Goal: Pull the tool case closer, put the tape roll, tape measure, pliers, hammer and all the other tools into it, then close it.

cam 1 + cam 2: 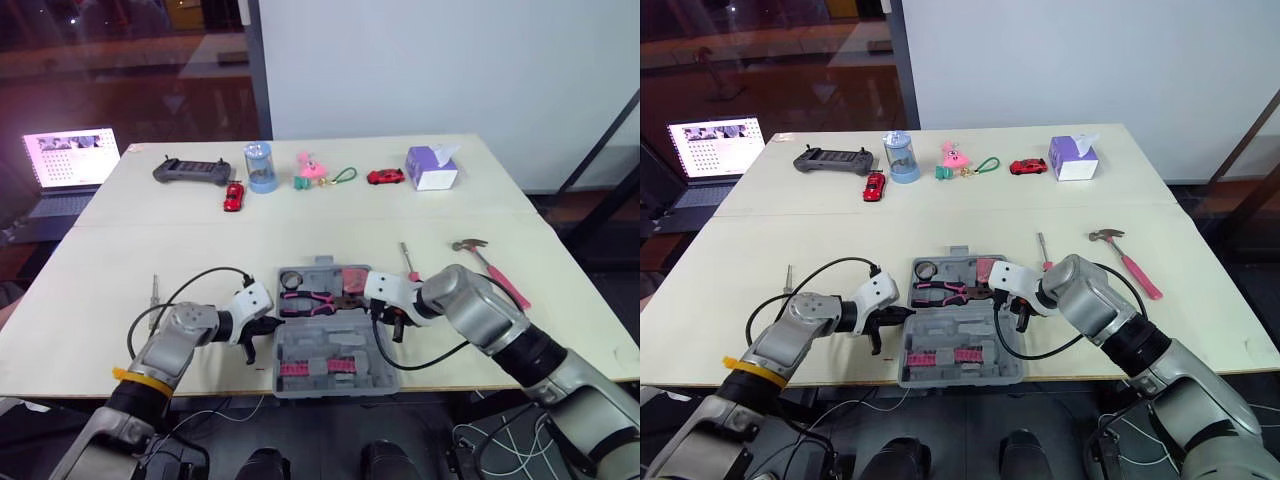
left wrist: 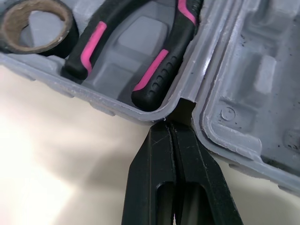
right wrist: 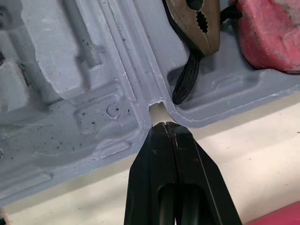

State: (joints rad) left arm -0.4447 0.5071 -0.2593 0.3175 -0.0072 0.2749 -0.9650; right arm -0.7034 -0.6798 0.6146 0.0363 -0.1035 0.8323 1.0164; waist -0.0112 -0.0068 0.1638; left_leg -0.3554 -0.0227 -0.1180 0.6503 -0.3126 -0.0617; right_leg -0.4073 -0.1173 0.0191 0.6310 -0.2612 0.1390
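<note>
Left end effector (image 2: 171,124): closed, tips at left hinge notch of open case (image 1: 330,335)
Right end effector (image 3: 165,125): closed, tips at right hinge notch

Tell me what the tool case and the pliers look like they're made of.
Tool case: likely moulded grey plastic, matte, going by the formed recesses and round mould marks. Pliers handles: seemingly black rubbery grips with pink inlays, ribbed near the end. Pliers head: dull brownish metal, with serrated teeth.
</note>
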